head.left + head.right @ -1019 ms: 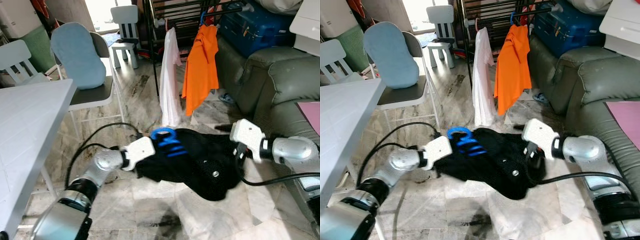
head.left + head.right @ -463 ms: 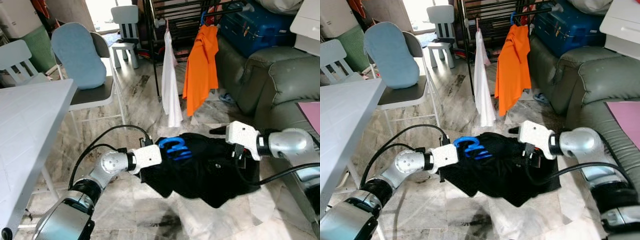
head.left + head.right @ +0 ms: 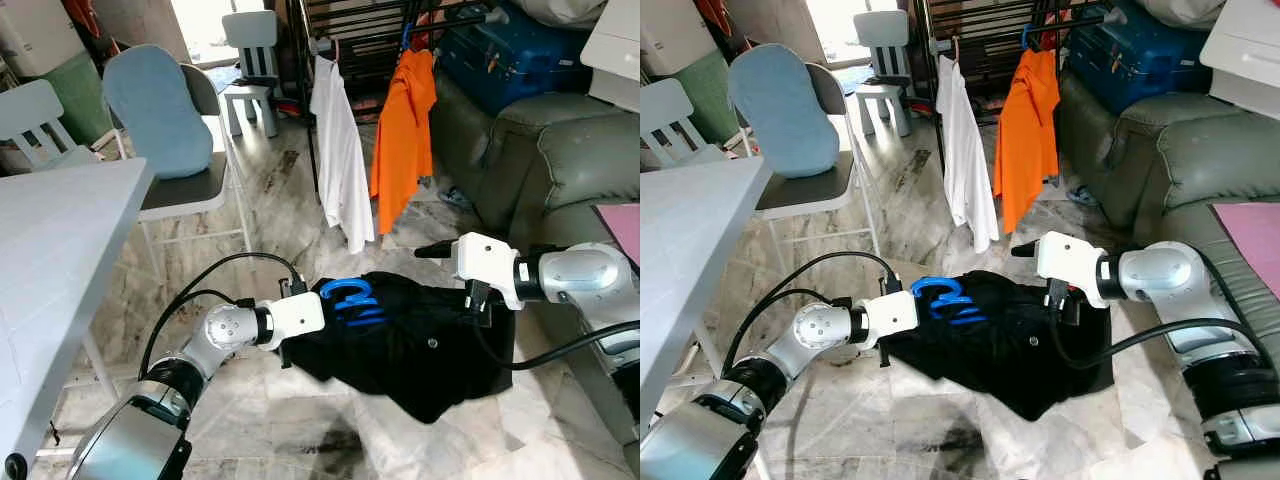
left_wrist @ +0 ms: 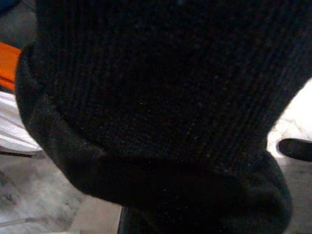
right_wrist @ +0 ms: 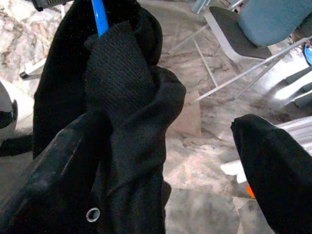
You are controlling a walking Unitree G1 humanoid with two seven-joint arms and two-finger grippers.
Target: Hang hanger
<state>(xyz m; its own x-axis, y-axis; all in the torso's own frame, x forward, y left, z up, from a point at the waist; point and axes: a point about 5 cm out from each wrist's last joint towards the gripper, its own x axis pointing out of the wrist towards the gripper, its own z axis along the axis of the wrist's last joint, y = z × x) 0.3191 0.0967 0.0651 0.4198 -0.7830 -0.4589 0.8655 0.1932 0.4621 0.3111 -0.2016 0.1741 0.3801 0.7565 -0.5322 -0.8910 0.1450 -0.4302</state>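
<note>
Between both tools, black garment (image 3: 420, 345) still at about the same height, blue hanger (image 3: 350, 299) too

Two silver, jointed arms are showing, each ending in a white, boxy wrist housing: the left gripper (image 3: 300, 315) and right gripper (image 3: 482, 268). Black cables are looping from both forearms. A long black finger (image 5: 273, 165) is looking matte and rounded.

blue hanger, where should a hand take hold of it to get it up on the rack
Grip the blue hanger by its hook, the curved loop sticking out above the black garment. Come from above and the robot's left, since the rest of it appears buried in the fabric and the left hand is already beside it.
</note>
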